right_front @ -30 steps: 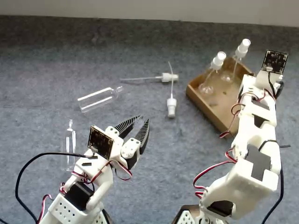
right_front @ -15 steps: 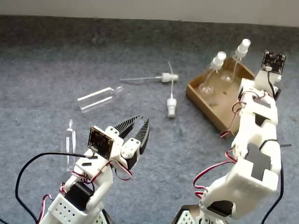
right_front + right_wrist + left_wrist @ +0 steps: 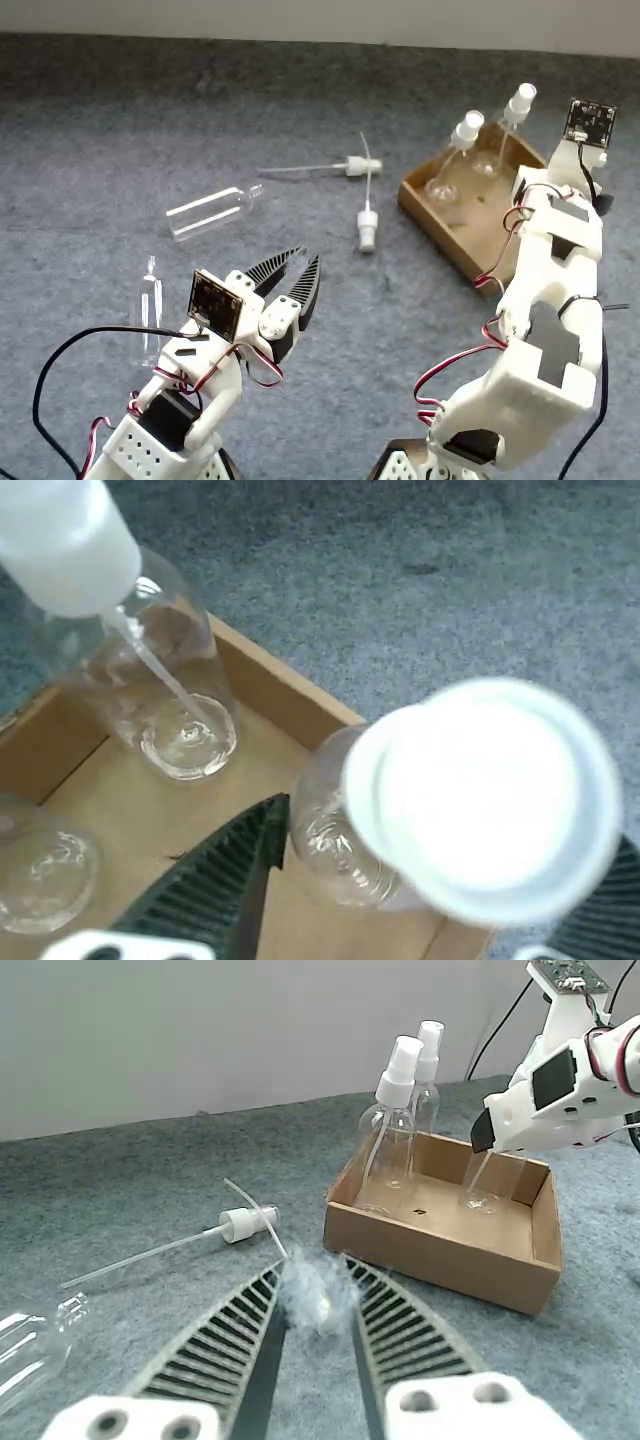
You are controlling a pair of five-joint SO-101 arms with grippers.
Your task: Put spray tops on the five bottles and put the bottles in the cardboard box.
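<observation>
The right gripper hangs over the cardboard box, its fingers spread to either side of a capped bottle that stands inside beside two other bottles (both upright, tops on). The left gripper hovers over the carpet, its fingers slightly parted and holding nothing. Two spray tops and two bare bottles lie outside the box.

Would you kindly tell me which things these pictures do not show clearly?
Third bottle in the cardboard box: upper part hidden behind the right arm, left wrist view.
Nearest spray top: blurred, left wrist view.
Lying bottle: cut off by the edge, left wrist view.
Cardboard box's right side: covered by the right arm, high view.
</observation>
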